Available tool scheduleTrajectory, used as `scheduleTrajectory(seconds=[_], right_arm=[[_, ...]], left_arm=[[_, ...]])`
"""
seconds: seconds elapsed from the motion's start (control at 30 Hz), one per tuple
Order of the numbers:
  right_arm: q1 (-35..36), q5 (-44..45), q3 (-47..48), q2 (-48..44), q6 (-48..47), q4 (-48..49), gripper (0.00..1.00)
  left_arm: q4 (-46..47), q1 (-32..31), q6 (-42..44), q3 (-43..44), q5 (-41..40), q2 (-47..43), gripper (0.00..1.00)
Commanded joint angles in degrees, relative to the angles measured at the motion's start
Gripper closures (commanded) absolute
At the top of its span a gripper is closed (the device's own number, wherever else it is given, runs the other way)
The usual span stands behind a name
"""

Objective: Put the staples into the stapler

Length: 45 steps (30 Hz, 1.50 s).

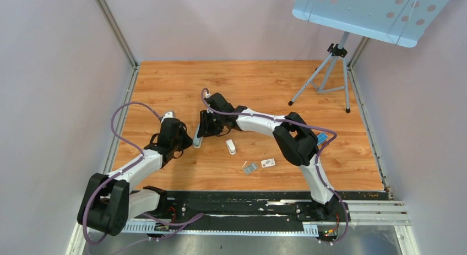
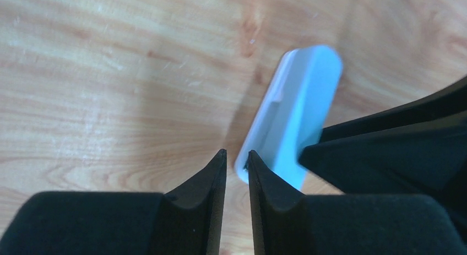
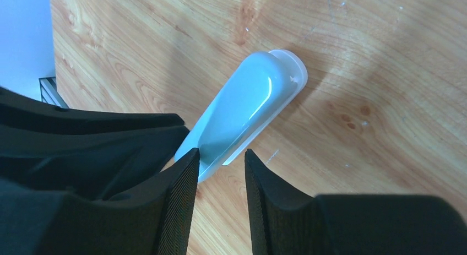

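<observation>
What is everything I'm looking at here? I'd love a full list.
stapler: one, white and silver, mid-table
staples: one small block, grey, nearer than the stapler
small box: one, white with red mark, right of the staples
pale oblong object: one, light blue-white, between the two hands
table: one, wood-patterned
tripod: one, grey, far right corner
perforated panel: one, light blue, atop the tripod
left hand: one, black, fingers nearly together, at the pale object
right hand: one, black, fingers apart, at its other side

Bright even light, soft shadows, wrist views slightly blurred
</observation>
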Motion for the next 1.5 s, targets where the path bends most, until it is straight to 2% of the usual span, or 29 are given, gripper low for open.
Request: scheduleTrajectory(seconds=[0.0, 0.3, 0.57, 0.73, 0.87, 0.97, 1.07, 1.13, 1.23, 1.27, 1.33, 1.37, 1.47], right_arm=[[0.9, 1.6, -2.4, 2.4, 0.8, -1.2, 0.61], [0.9, 4.5, -1.9, 2.8, 0.7, -4.2, 0.64], [1.2, 5.4, -3.0, 5.4, 0.4, -6.2, 0.65], [1.2, 5.8, -3.4, 5.3, 0.0, -7.1, 0.65], [0.8, 4.4, -1.3, 3.1, -1.5, -7.0, 0.64], [0.1, 2.5, 1.5, -0.6, -3.0, -7.4, 0.61], [-0.6, 2.0, 3.9, -5.7, -4.9, -9.1, 0.55], [-0.9, 2.3, 4.1, -9.9, -6.6, -10.5, 0.47], [-1.1, 4.9, 1.5, -17.3, -10.1, -13.1, 0.17], [-1.1, 6.0, -0.3, -20.0, -11.1, -13.8, 0.04], [-1.0, 8.5, -4.8, -26.7, -13.0, -14.7, 0.0], [-1.0, 9.8, -7.2, -30.1, -13.9, -15.2, 0.0], [-0.9, 14.2, -14.1, -41.6, -16.0, -17.6, 0.0]], left_arm=[[-0.2, 0.4, -0.6, -2.9, 0.4, 2.1, 0.77], [-2.8, 0.4, -1.5, -2.0, -1.5, 1.1, 0.76], [-8.7, 0.4, -1.4, 1.2, -4.5, -7.3, 0.61], [-7.7, 0.4, -1.5, 1.5, -2.3, -9.4, 0.59], [-11.8, 0.4, 0.4, 4.9, -2.0, -10.1, 0.57], [-16.5, 0.4, 2.4, 9.0, -1.9, -12.4, 0.52], [-21.5, 0.4, 5.0, 14.1, -2.2, -15.8, 0.45], [-24.7, 0.4, 7.4, 18.0, -2.4, -17.8, 0.41], [-29.0, 0.4, 11.5, 23.2, -1.5, -20.3, 0.33], [-30.4, 0.4, 12.6, 24.8, -0.2, -21.0, 0.23], [-33.0, 0.4, 14.5, 27.8, 2.8, -22.1, 0.05], [-34.3, 0.4, 15.1, 28.9, 4.3, -22.5, 0.01], [-34.3, 0.4, 16.1, 29.7, 11.7, -24.5, 0.0]])
